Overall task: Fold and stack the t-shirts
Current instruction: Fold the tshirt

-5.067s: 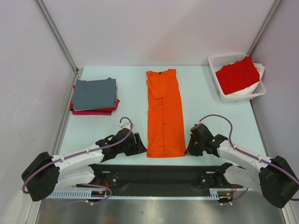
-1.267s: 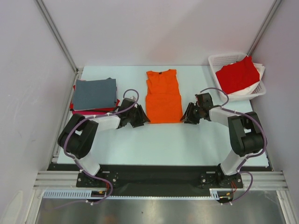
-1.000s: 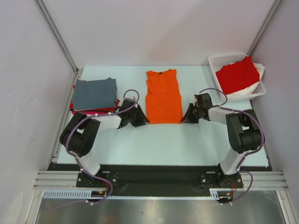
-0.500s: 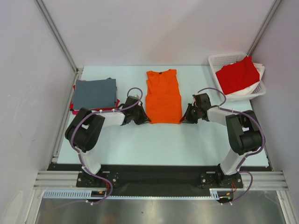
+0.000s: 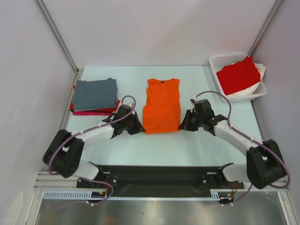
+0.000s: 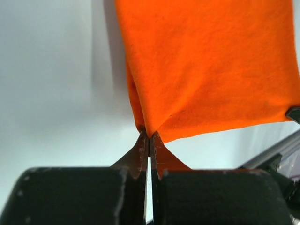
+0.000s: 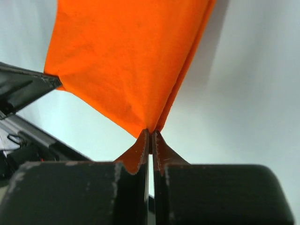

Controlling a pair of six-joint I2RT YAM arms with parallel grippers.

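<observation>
The bright orange t-shirt (image 5: 161, 105), folded into a narrow block, lies mid-table with its collar at the far end. My left gripper (image 5: 139, 127) is shut on its near left corner, and the cloth (image 6: 206, 70) fans out from the pinched tips (image 6: 150, 137). On the near right corner my right gripper (image 5: 182, 125) is shut too; that corner (image 7: 126, 61) rises from its tips (image 7: 151, 133). The near edge hangs slightly lifted between the two. A slate grey t-shirt (image 5: 95, 93) tops a folded stack at far left, with red (image 5: 116, 107) and magenta (image 5: 89, 113) edges under it.
A white lattice basket (image 5: 221, 59) stands at the far right corner holding a red t-shirt (image 5: 238, 76). Grey walls and metal posts close in the table on the left, back and right. A black rail runs along the near edge.
Both grippers have closed on the orange shirt's near corners and drawn it toward the near edge. Both arms have stretched out over the table.
</observation>
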